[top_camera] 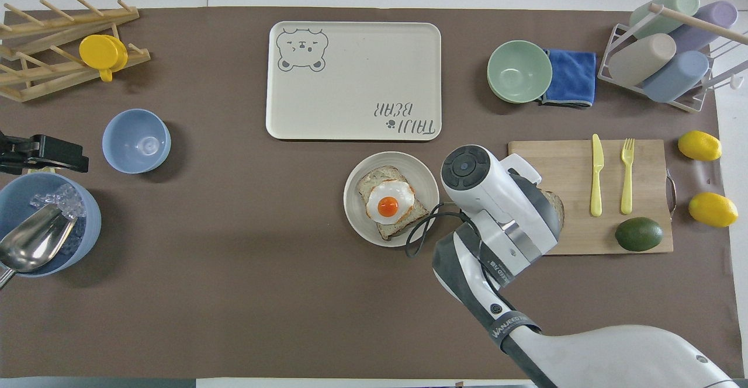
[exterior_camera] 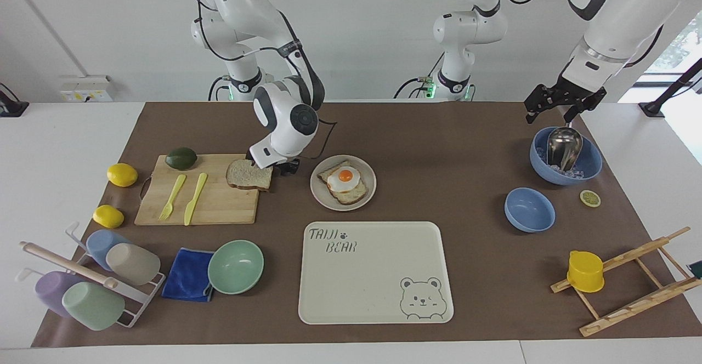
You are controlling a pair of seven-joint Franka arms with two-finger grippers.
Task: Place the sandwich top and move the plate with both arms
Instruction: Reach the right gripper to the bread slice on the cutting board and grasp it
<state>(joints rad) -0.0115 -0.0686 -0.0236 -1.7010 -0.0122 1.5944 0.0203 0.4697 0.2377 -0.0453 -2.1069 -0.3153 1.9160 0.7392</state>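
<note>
Two arms: white jointed Franka arms stood at a brown-covered table; only one was at work.
Right gripper (exterior_camera: 277, 166): low at the edge of the sandwich top nearer the robots, at the cutting-board corner beside the plate; I could not tell whether its fingers had closed on the bread.
Left gripper (exterior_camera: 556, 103): raised over the table edge above the blue bowl of ice (exterior_camera: 565, 155) at the left arm's end; that arm waited, its fingers apparently spread apart.
Sandwich top (exterior_camera: 249, 174): plain brown slice lying flat on the wooden cutting board (exterior_camera: 200, 197), at the board's corner nearest the plate, one edge overhanging slightly.
Plate (exterior_camera: 343, 182): small beige round plate mid-table, just beside the board and apart from it, nearer the robots than the cream tray (exterior_camera: 375, 272); it held toast with a fried egg (exterior_camera: 345, 176).
Other things on board: green avocado (exterior_camera: 181, 158), yellow-green fork and knife, well apart from the slice.
Handling, a judgement: bread looked light, soft and floppy, likely to crush or tear under a hard pinch; best taken by the firmer crust at the overhanging edge, gently.
Plate handling, a judgement: stiff, smooth and possibly slippery; the raised rim offered a hold at two facing sides, kept level so the egg would not slide.
</note>
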